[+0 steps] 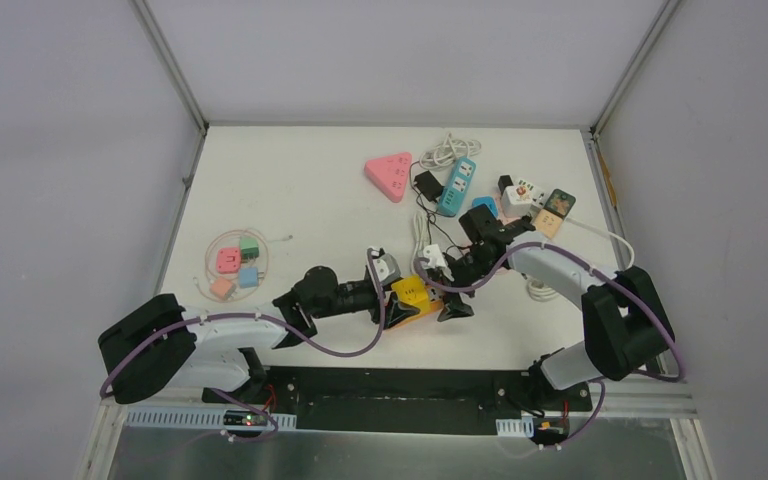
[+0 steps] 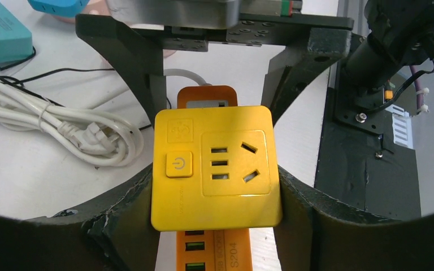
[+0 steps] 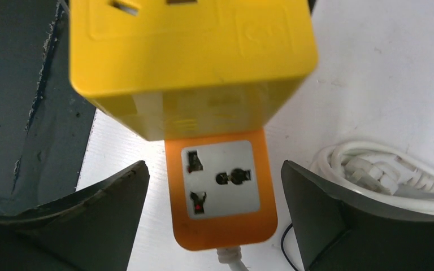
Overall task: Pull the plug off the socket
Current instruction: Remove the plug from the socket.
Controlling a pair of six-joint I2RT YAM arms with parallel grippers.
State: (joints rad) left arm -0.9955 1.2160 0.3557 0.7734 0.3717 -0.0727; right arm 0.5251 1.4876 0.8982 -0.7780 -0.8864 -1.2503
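Left hand (image 2: 215, 195) is clamped on the yellow plug (image 2: 212, 169), about half open, one finger pressed flat on each side of the cube. The plug sits on top of the orange strip (image 2: 206, 96), near the front of the desk (image 1: 290, 190), between the two arms. Can't tell from any view if the pins are out at all.

Right hand (image 3: 215, 175) is wide open and holding nothing. Its fingers (image 3: 90, 220) straddle the strip's free end, the bit with the grey socket face, with a gap on both sides, so no contact.

A coiled white cable (image 2: 62, 127) lies just beside the strip.
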